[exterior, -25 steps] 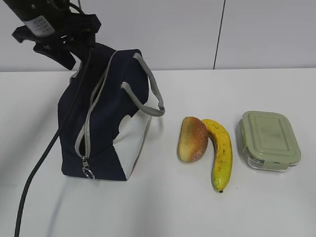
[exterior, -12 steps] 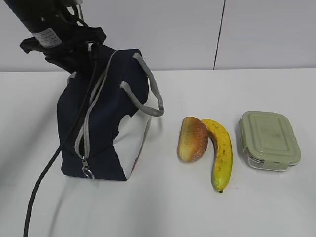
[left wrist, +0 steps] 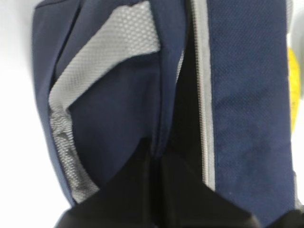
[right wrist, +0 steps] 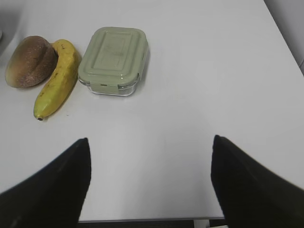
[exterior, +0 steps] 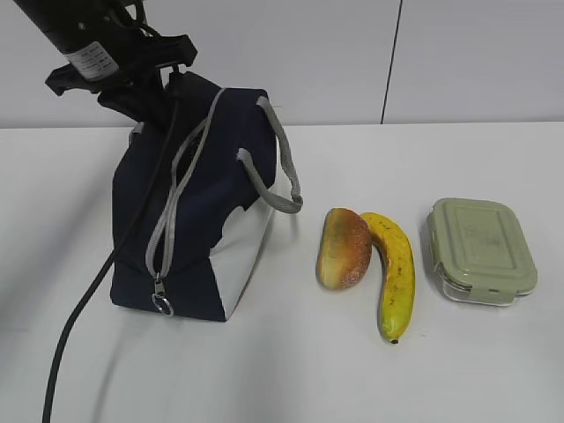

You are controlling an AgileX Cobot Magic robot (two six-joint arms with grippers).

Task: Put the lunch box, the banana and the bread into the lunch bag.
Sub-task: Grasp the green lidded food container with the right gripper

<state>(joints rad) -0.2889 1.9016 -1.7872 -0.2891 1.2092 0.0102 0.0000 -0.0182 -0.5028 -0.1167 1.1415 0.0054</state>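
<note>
Three items wait outside the lunch bag (exterior: 189, 207) in the exterior view: the bread (exterior: 343, 248) and the banana (exterior: 392, 273) touching each other at centre, and the lunch box (exterior: 481, 248) just right of them, lid on. The left gripper (exterior: 145, 84) sits at the bag's far top corner, apparently pinching the fabric, so the step in hand looks like steadying or opening the bag; the zipper pull (exterior: 159, 300) hangs low at the near end, and whether the mouth is open enough I cannot tell. The next move likely calls for spreading the opening before any item goes in. From the left wrist, the navy fabric and the grey zipper (left wrist: 204, 95) fill the frame, and the dark jaws at the bottom edge meet on a fold of the bag. From the right wrist, the right gripper (right wrist: 149, 183) hovers with jaws spread wide and empty, near of the lunch box, banana and bread. A plain white table (exterior: 352, 379) carries everything, with a pale panelled wall (exterior: 476, 53) behind.
</note>
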